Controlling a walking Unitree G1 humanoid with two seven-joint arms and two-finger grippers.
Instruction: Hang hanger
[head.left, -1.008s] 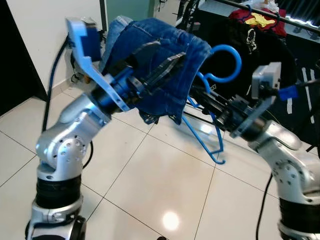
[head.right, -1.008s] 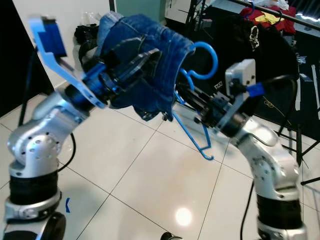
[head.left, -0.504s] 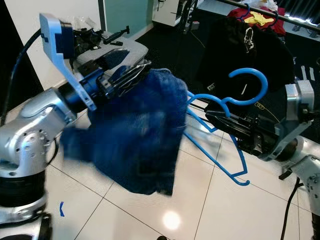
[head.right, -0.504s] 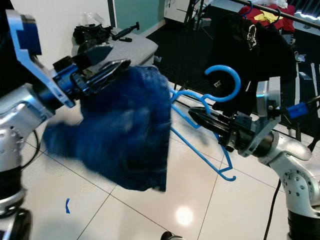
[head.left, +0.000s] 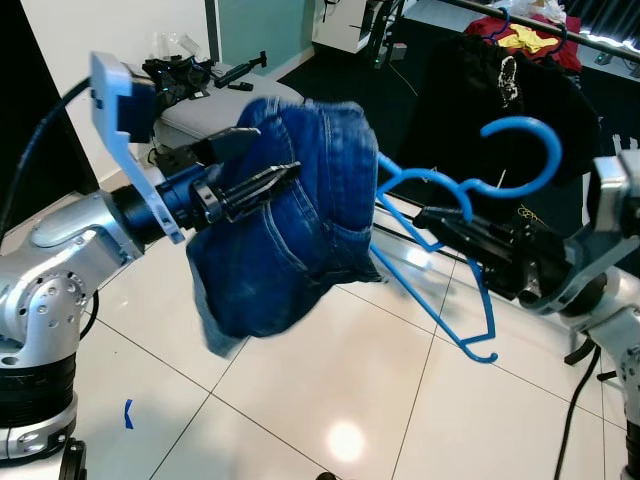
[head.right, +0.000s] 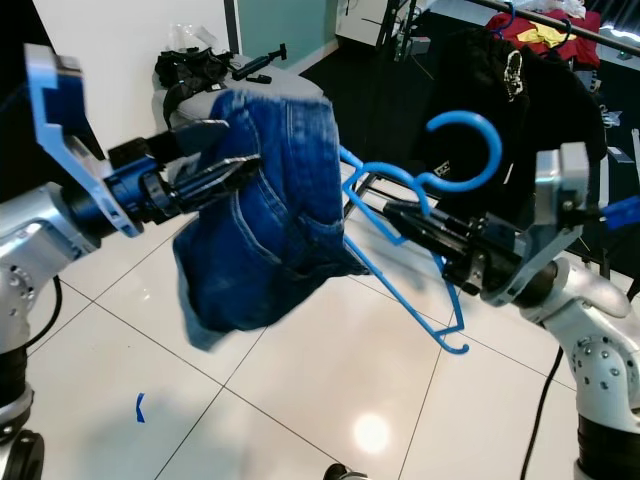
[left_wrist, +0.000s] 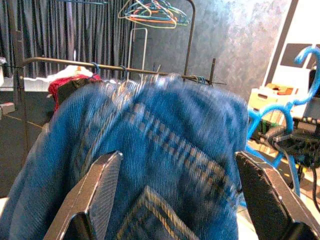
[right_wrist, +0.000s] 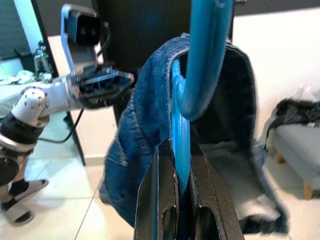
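Over on the left, the robot's left arm reaches out across the white tiled floor, and its left pincer has its two black fingers spread apart, resting against the denim of a pair of blue jeans rather than pinching it. The jeans are bunched and draped in mid-air between the two arms, their lower edge hanging free well above the tiles, and they look blurred. Moving right, the cloth hangs over the near end of a bright blue hanger, whose hook curls upward and whose triangle slants down toward the floor. Further right, the right pincer is closed tight on the hanger's neck just below the hook. Behind it, a clothes rail carries a dark garment and something red and yellow.
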